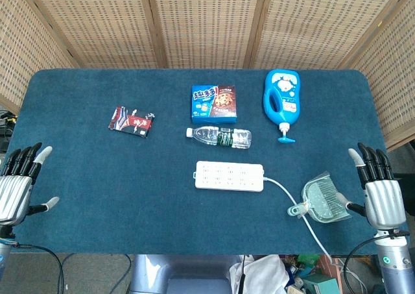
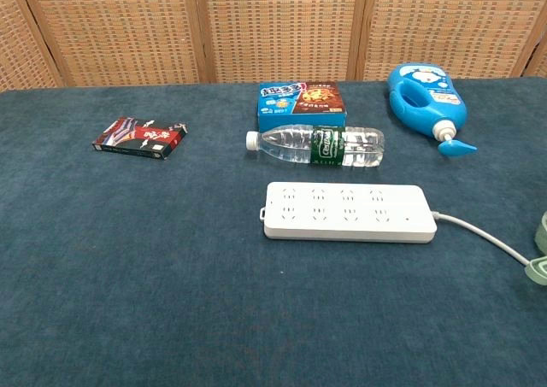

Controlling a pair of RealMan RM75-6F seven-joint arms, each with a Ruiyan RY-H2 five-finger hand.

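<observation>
Head view: right hand [image 1: 381, 190] beside empty green dustpan [image 1: 326, 202] on table [image 1: 97, 196].

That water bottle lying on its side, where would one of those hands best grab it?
Probably around the middle, at the green label, coming down from above. The water bottle lies flat with its cap pointing to the left, so its round body offers fingers both long sides. The power strip sits close in front, leaving less room there.

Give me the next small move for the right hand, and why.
Probably ease the right hand a little inward toward the green dustpan: it is the thing nearest that hand, lying just beside it on the blue table. The hand is open and holds nothing, as is the left hand, which has nothing close by.
</observation>
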